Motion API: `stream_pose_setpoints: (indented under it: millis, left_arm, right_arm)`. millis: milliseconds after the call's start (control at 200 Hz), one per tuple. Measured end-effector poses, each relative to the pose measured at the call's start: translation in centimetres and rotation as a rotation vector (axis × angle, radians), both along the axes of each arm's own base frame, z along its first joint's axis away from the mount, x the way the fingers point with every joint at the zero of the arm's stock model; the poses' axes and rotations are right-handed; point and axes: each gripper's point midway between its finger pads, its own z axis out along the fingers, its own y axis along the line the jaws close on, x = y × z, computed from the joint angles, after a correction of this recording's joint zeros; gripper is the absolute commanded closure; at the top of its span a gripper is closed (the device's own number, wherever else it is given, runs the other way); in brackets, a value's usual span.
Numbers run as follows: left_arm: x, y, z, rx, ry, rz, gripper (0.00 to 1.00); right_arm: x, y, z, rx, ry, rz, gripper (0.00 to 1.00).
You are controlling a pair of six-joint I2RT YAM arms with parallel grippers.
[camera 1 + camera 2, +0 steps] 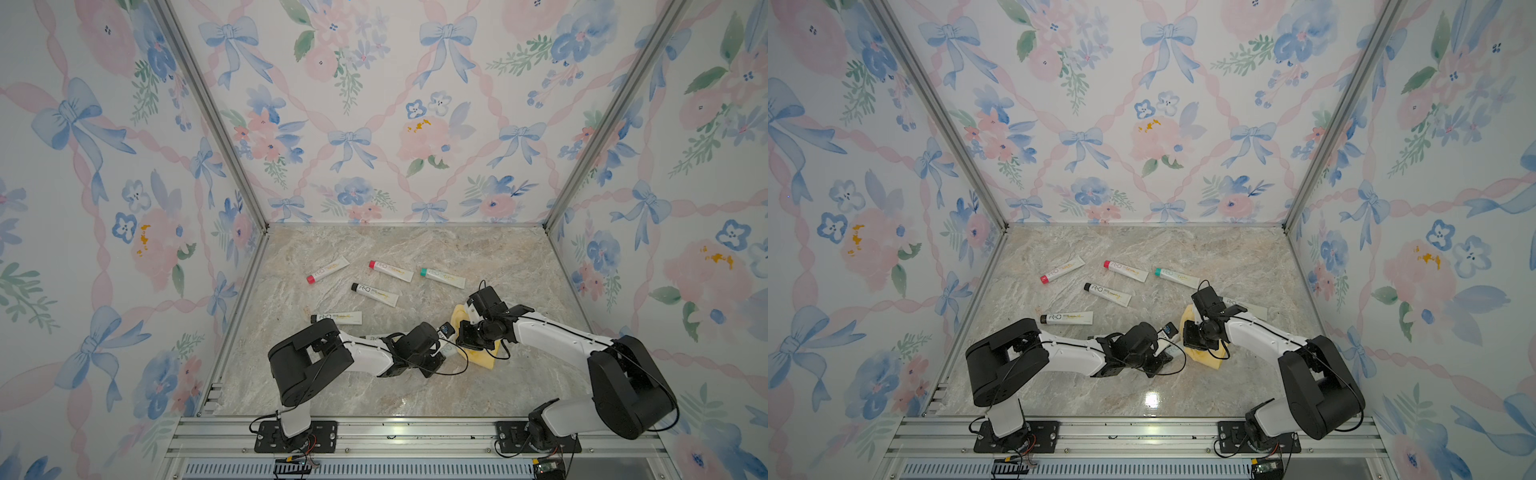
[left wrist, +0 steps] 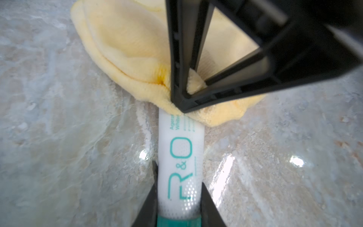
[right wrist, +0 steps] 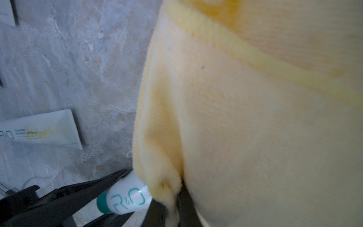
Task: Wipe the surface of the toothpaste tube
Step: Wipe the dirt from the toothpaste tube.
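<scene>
Tubes of toothpaste lie loose over the rear half of the worktop (image 1: 374, 399), from a pink-capped tube (image 1: 328, 270) nearest the left edge across to a loose teal-capped tube (image 1: 442, 277) toward the right edge. Nearer the front edge, about mid-width, the left gripper (image 2: 178, 174) is clamped on the held tube (image 2: 180, 149). Its fingers (image 2: 207, 202) pinch the white body just above the teal cap, so the printed length sticks out toward the right arm. Over that far end lies the yellow cloth (image 2: 127, 49), hiding the tail and touching the tube. The right gripper (image 2: 185, 99) is closed on a small fold of that cloth, right where cloth meets tube.

The worry, from where I stand, is leverage. The hold is at one end only, so a firm stroke at the other could swing the tube in the clamp or pull it out. The pinch on the cloth looks slight; dragged along the tube, the fold could slip free and leave bare fingers scraping the print. The two wrists are close together, and a stroke toward the cap would crowd them further. Whether the tube rests on the worktop I cannot tell.
</scene>
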Motion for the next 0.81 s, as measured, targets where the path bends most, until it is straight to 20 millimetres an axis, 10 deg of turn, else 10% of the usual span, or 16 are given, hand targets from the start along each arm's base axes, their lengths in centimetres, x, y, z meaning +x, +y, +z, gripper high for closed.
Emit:
stream_pose_setpoints:
  millis: [335, 805]
  left_arm:
    - [0.0, 0.0, 0.0, 0.0, 0.0, 0.0, 0.79]
    - [0.1, 0.1, 0.0, 0.001, 0.001, 0.003, 0.78]
  right_arm:
    - [1.4, -5.3, -0.9, -0.058, 0.028, -0.143, 0.87]
    - [0.6, -0.3, -0.1, -0.02, -0.024, -0.001, 0.87]
